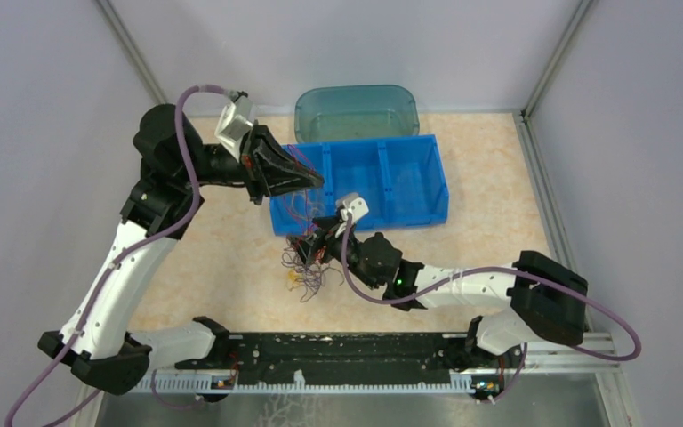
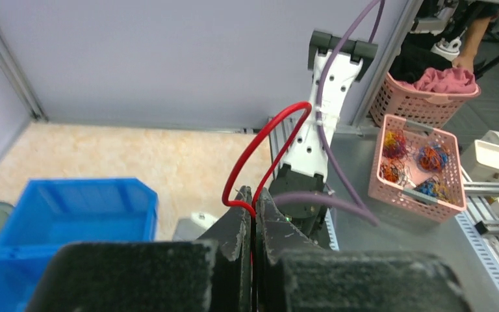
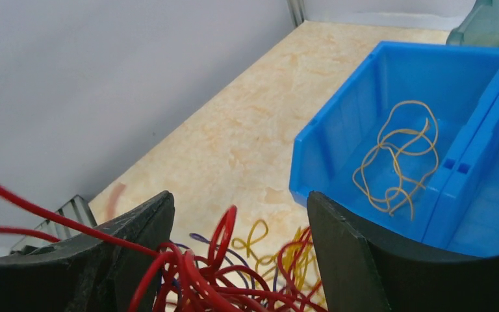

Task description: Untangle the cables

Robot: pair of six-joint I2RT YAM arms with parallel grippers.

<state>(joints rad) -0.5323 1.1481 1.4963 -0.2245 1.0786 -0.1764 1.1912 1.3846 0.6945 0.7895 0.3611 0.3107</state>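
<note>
The cables [image 1: 307,267] are heaped on the tabletop [image 1: 213,258] just in front of the blue bin [image 1: 409,178] and are strung out from its front wall toward the near edge. The clump is straddled by the right gripper [image 3: 237,221], whose jaws are spread wide. A red cable [image 2: 260,146] is pinched in the clenched left gripper [image 2: 253,195], and its loop is arched upward. One yellow cable [image 3: 396,156] is coiled in the bin's left-end compartment.

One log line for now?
left gripper: shut on red cable | right gripper: open at clump | blue bin: one yellow cable inside
</note>
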